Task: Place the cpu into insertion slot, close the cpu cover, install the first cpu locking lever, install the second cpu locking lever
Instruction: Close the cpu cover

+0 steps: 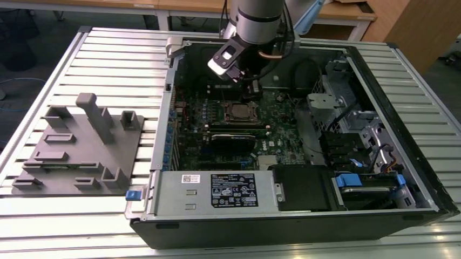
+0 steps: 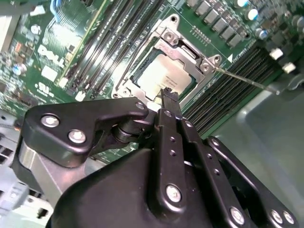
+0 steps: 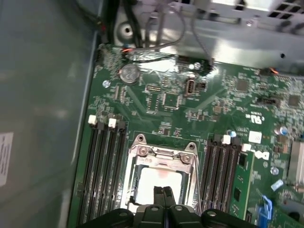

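One open black computer case (image 1: 288, 233), one green motherboard (image 1: 284, 121), one silver-grey square cpu (image 3: 147, 183), one grey moulded fixture block (image 1: 72, 162), one white-labelled grey power supply box (image 1: 180, 197).

Your table (image 1: 115, 59) carries:
- fixture block (image 1: 79, 151), at the exterior view's left
- open case (image 1: 288, 229), at its right

In the case:
- motherboard (image 1: 281, 129)
- power supply box (image 1: 209, 191), at the camera-side edge

On the motherboard:
- insertion slot (image 3: 137, 142), between memory slots (image 3: 104, 161)
- cpu (image 3: 149, 178), in the slot
- gripper (image 3: 164, 191), over the cpu
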`<state>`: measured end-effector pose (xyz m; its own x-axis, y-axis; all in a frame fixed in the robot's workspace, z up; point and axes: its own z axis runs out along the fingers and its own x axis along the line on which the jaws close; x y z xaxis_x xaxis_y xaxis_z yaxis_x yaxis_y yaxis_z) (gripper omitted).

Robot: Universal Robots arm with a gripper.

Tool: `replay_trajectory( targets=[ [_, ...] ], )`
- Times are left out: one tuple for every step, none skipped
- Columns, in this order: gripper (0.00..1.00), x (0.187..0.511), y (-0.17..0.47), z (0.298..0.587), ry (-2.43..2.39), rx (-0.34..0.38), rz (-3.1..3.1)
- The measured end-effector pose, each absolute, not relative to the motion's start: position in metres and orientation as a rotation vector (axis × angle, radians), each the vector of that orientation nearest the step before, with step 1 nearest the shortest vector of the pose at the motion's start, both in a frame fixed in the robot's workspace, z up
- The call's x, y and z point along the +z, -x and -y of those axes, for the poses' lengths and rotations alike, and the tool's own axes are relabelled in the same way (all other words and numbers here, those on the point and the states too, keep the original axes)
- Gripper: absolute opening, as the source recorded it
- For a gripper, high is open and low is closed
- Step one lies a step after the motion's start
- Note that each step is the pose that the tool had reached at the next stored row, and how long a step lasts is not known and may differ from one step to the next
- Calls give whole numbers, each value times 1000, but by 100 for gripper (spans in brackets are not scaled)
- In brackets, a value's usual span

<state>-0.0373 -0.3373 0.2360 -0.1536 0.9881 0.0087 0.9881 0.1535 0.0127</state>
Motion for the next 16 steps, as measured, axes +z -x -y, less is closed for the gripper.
replay_trajectory(
  targets=[
    [11, 236, 37, 337, -2019, 24, -2405],
    [11, 235, 37, 337, -1998, 24, -2423],
    [11, 235, 37, 337, -1976, 24, -2441],
    [11, 235, 37, 337, -1954, 24, -2458],
    [11, 234, 37, 337, -1932, 24, -2476],
    [11, 234, 37, 337, -1910, 24, -2493],
    [11, 234, 37, 337, -1886, 24, -2512],
    [11, 234, 37, 337, -1863, 24, -2529],
    [11, 233, 37, 337, -1841, 24, -2545],
    [11, 233, 37, 337, -1818, 24, -2562],
    [11, 233, 37, 337, -1795, 24, -2578],
    [11, 233, 37, 337, -1771, 24, -2595],
    [11, 232, 37, 337, -1747, 24, -2611],
    [11, 232, 37, 337, -1723, 24, -2627],
    [11, 232, 37, 337, -1699, 24, -2643],
    [11, 232, 37, 337, -1675, 24, -2658]
  ],
)
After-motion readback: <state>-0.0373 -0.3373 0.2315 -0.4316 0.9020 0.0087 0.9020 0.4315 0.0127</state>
